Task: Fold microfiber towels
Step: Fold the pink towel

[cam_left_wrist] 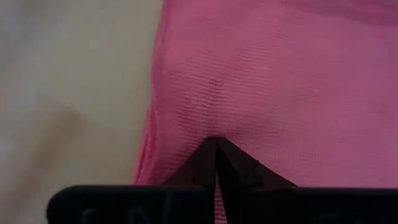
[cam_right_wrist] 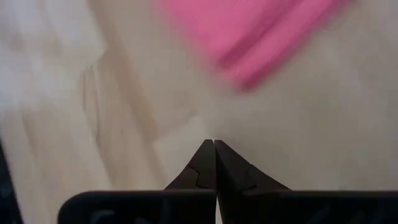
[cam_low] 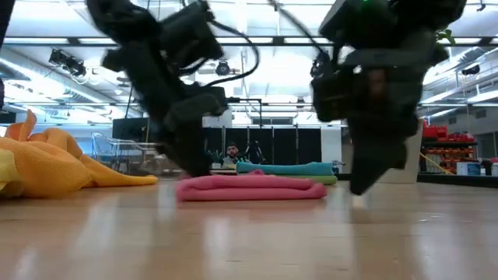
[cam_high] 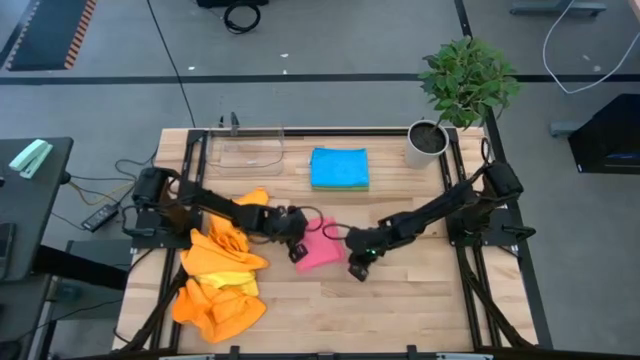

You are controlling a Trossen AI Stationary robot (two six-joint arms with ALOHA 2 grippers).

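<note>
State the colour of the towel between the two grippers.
Pink; the folded towel shows best in the high view.

The left gripper has its two dark fingers pressed together, tips touching the soft pink microfiber towel, which lies on the pale wooden table.

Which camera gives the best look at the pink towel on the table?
The high view: it shows most of the pink towel lying folded between the left gripper and the right gripper. The low view shows only its flat edge, the left wrist view a close patch of cloth, the right wrist view one blurred corner.
</note>
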